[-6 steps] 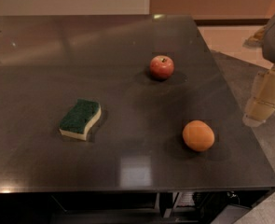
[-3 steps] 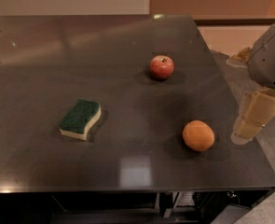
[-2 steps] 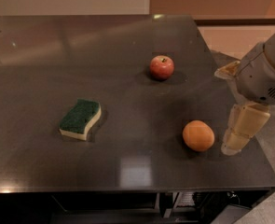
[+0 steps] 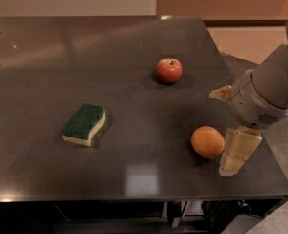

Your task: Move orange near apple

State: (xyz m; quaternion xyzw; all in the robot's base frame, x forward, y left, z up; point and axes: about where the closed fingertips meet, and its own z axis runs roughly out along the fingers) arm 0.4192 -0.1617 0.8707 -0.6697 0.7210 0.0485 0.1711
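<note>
Arm [image 4: 268,91] has swung in from the right over the last 2 s, and the pincer [image 4: 237,152] now hangs just beside the orange [image 4: 207,141], on its right, low over the bench [image 4: 133,48] near the front-right corner. Can't tell if it's touching the fruit, but the pincer is open; both pale fingers show. Nothing else moved: the orange sits where it was, front right, and the apple [image 4: 169,70] is well apart from it toward the back, a bit left. The sponge [image 4: 84,124] is far left, out of the way. So this is approx. the end of the approach and no grasp is made yet, w/ the whole carry to the apple still to do. Next, prob. settle around the orange and grip, taking care not to nudge it, as it could roll off the near edge.
</note>
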